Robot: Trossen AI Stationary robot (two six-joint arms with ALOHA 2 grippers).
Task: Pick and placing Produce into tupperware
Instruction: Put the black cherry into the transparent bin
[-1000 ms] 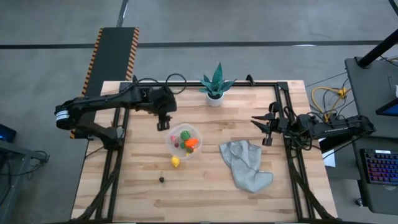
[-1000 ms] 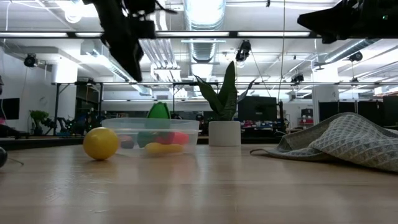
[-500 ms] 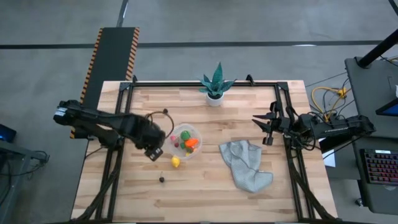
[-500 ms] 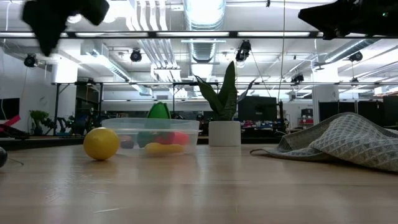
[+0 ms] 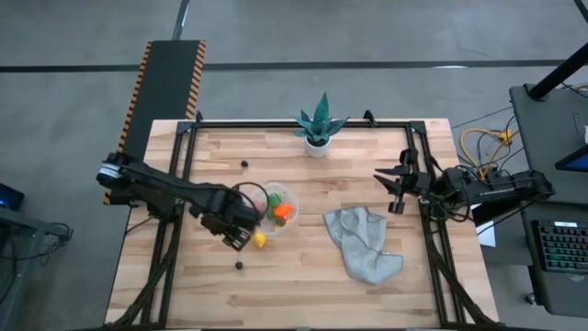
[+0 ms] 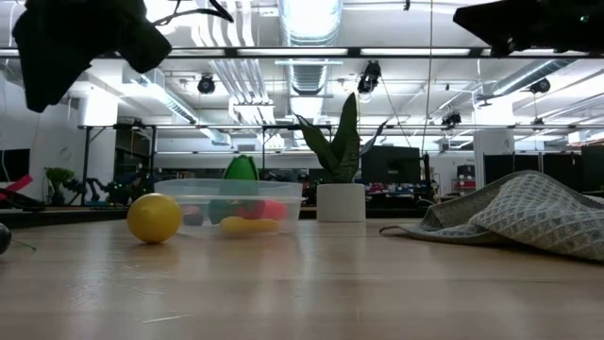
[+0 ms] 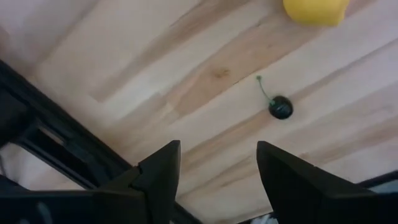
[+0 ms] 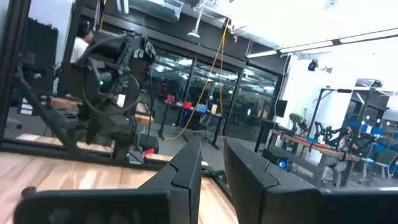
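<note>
1. Two dark robot arms reach over a wooden table (image 5: 303, 276) seen from above.
2. At the table's middle stands the tupperware (image 5: 286, 196), a small round clear tub already holding green, orange and pink toy produce (image 5: 279, 211).
3. Just outside the tub's near-left rim lies a yellow toy fruit (image 5: 260, 240) on the bare wood.
4. A tiny dark cherry (image 5: 239, 265) with a thin stem lies apart from it, nearer the table's front edge.
5. Another tiny dark piece (image 5: 244, 165) sits well apart, towards the back.
6. The left gripper (image 5: 237, 239) hovers just beside the yellow fruit, fingers half open and holding nothing.
7. The right gripper (image 5: 390, 188) waits at the table's right edge, fingers parted and empty.
8. A crumpled grey cloth (image 5: 363, 241) lies right of the tub.
9. A spiky green plant (image 5: 318, 124) in a white pot stands at the back edge.
</note>
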